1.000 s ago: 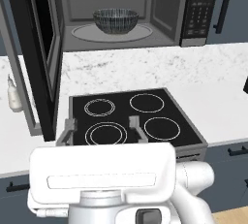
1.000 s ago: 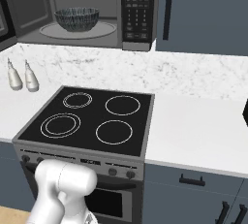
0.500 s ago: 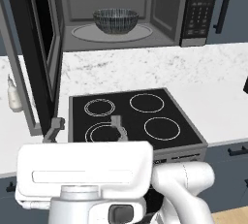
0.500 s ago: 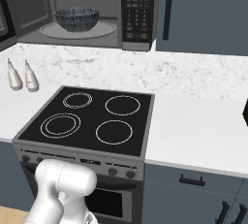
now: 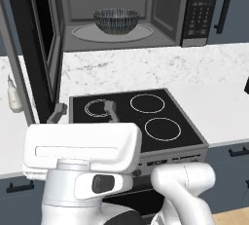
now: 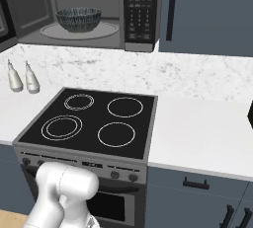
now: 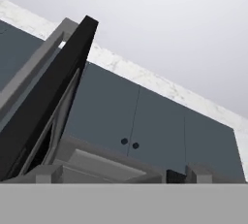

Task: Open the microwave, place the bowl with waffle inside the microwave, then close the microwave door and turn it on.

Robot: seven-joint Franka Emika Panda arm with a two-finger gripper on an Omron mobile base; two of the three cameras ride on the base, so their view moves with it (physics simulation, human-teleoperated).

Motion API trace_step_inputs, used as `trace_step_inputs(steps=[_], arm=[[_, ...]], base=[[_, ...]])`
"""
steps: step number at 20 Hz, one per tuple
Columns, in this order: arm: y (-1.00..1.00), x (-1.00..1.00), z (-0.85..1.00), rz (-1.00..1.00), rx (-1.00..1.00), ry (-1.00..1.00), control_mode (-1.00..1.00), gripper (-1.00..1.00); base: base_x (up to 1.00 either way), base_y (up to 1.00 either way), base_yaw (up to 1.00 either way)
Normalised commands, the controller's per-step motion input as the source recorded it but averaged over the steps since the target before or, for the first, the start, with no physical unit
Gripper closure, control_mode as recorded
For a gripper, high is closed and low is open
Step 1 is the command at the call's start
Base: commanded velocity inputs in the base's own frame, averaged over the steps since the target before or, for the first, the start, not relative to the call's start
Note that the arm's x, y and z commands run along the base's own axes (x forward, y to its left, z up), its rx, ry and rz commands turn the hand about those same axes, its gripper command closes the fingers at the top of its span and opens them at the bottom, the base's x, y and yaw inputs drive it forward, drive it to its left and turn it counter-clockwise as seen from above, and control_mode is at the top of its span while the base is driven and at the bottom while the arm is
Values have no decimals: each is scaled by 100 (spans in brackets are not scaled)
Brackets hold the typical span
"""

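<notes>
While the small round dark grey ribbed bowl (image 5: 115, 20) sits on the round grey turntable (image 5: 82, 33) inside the wide black-and-steel microwave (image 5: 168, 12), the white arm's two-finger gripper (image 5: 85, 112) has shifted over the last second. Its fingers have slid left across the black four-ring stove (image 5: 160, 143) towards the left back corner, and a little further from the camera. Nothing else has moved: bowl, turntable and the black button keypad (image 5: 202, 9) match the earlier views. Fingers splayed wide, nothing between them; claw released. The microwave door (image 5: 46, 48), dark glass in a grey steel frame, hangs swung out to the left, just beside the left finger (image 5: 57, 113). Hand view looks up along the door's thick black edge (image 7: 48, 102), with dark blue cabinet fronts (image 7: 145, 121) beyond. The waffle is hidden below the bowl's rim; cannot confirm it. Two pale bottles (image 6: 22, 76) stand on the white marble counter (image 6: 197, 128), untouched. Judgement: placement done, arm retreating and lining up on the door; closing comes next, then the keypad. Risk: fingers sit near the door's edge, so a push could glance off rather than swing it.
</notes>
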Motion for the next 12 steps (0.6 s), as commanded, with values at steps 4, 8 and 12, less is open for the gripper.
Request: trace_step_inputs(steps=[4,8,12], arm=[[10,27,0,-10,-3,2,-100,-100],[19,7,0,-11,-2,0,-100,-100],[29,0,0,-8,-2,0,-100,-100]], base=[[0,0,0],[0,0,0],[0,0,0]])
